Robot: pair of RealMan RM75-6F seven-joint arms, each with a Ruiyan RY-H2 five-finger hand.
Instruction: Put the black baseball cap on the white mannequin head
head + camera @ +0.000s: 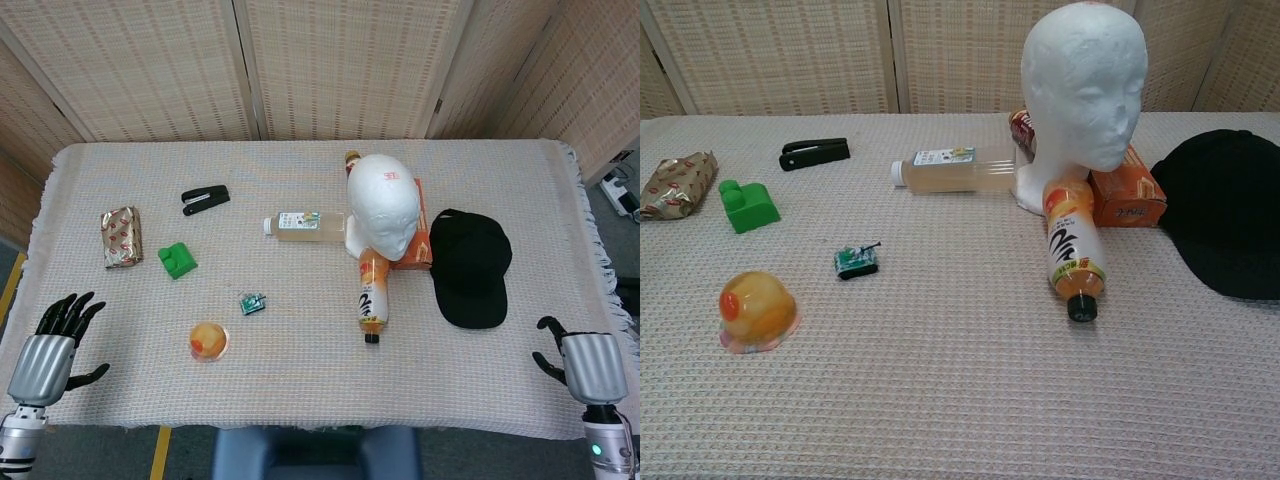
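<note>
The black baseball cap [470, 268] lies flat on the cloth, right of the white mannequin head [383, 200]; the chest view cuts off the cap [1230, 210] at its right edge. The mannequin head [1085, 85] stands upright and bare, its face toward me. My left hand [45, 355] hovers at the table's near left corner, fingers spread, holding nothing. Off the near right corner, below the cap, is my right hand [585, 365]; only its grey back and a few dark fingertips show. Neither hand appears in the chest view.
An orange drink bottle [372, 292] lies in front of the head, a clear bottle [303, 224] to its left, an orange box [420, 245] between head and cap. Further left are a stapler [205, 199], green block [177, 261], toy tank [252, 302], jelly cup [208, 340] and snack packet [121, 236].
</note>
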